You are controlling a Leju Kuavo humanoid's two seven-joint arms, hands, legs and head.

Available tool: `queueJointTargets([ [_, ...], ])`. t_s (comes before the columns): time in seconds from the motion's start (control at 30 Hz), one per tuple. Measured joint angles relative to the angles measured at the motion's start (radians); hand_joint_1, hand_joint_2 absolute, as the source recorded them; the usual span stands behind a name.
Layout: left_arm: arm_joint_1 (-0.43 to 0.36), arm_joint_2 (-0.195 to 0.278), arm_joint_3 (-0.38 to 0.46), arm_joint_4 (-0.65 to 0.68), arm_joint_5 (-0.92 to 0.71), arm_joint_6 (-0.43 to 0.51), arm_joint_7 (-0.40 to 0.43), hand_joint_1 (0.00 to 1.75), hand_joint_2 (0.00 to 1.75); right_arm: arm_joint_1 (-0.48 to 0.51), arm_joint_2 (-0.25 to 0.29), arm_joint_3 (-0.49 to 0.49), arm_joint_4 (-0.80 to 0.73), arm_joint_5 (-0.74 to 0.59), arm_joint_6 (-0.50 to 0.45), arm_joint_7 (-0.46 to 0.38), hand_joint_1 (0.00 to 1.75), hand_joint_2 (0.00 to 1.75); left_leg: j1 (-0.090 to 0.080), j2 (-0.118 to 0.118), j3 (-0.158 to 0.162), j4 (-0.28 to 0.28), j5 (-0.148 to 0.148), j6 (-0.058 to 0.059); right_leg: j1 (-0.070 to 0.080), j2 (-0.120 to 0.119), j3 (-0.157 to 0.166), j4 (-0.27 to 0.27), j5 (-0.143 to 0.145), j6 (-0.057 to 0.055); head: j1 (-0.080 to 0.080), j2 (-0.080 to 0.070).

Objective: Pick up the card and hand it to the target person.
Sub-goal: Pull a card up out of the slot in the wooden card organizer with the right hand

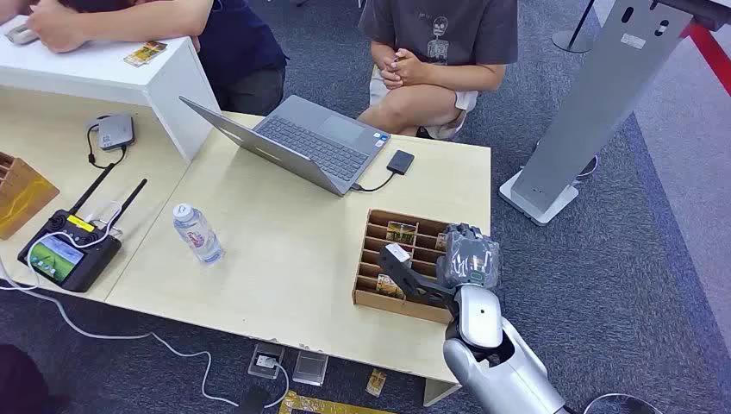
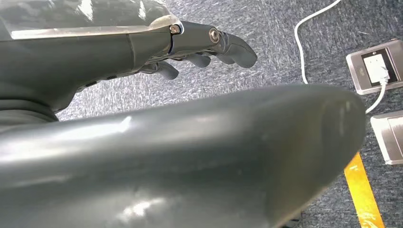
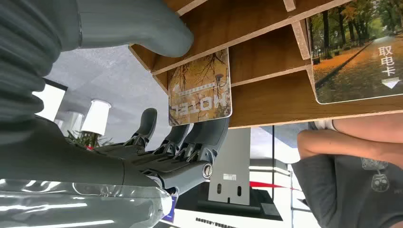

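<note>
The left hand (image 2: 190,47) is hanging over the grey floor (image 2: 285,47) with fingers loosely curled, holding nothing. A water bottle (image 1: 197,233) is standing on the desk (image 1: 284,250). The right hand (image 1: 468,256) is reaching into the wooden box (image 1: 412,304), its fingers touching the hotel card (image 3: 200,89) standing inside, not yet gripping it.

In front of me an open grey laptop (image 1: 297,142) sits at the upper middle, a black drive (image 1: 400,161) cabled beside it. A water bottle (image 1: 197,233) stands left of centre; a black controller (image 1: 69,252) lies far left.
</note>
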Motion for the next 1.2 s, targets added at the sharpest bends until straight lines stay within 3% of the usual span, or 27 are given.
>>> queueJointTargets([
  [0.1, 0.0, 0.0, -0.001, 0.0, -0.001, 0.0, 0.0, 0.0, 0.0, 0.001, -0.001, -0.001, -0.002, 0.0, -0.006, 0.001, 0.9, 1.75, 0.0, 0.0, 0.0, 0.0, 0.0, 0.0, 0.0, 0.0, 0.0, 0.0, 0.0, 0.0, 0.0, 0.0],
  [0.27, 0.0, 0.001, -0.003, 0.0, -0.004, -0.002, 0.001, 0.0, 0.0, 0.002, -0.005, -0.004, -0.014, -0.001, -0.014, 0.005, 1.17, 1.75, 0.0, 0.0, 0.0, 0.0, 0.0, 0.0, 0.0, 0.0, 0.0, 0.0, 0.0, 0.0, 0.0, 0.0],
  [0.4, 0.0, 0.001, -0.003, 0.0, -0.004, -0.003, 0.003, 0.0, 0.0, 0.004, -0.006, -0.008, -0.019, -0.003, -0.019, 0.006, 1.23, 1.75, 0.0, -0.001, 0.0, 0.0, 0.0, 0.0, 0.0, -0.001, 0.0, 0.0, 0.0, 0.0, 0.0, 0.0],
  [0.9, 0.0, -0.001, 0.002, 0.003, -0.002, 0.0, 0.002, 0.0, 0.0, 0.001, -0.002, -0.013, -0.03, -0.016, -0.046, -0.005, 1.31, 1.75, 0.0, 0.0, 0.001, -0.001, 0.001, 0.0, 0.0, 0.0, 0.0, -0.001, 0.0, 0.0, 0.0, 0.0],
  [1.2, 0.0, -0.001, 0.006, 0.004, -0.002, 0.002, -0.002, 0.0, 0.0, -0.009, -0.037, -0.018, -0.196, 0.013, -0.066, -0.001, 1.33, 1.75, 0.0, 0.0, -0.001, 0.0, 0.0, 0.0, 0.0, 0.0, -0.001, 0.0, 0.0, 0.0, 0.0, 0.0],
])
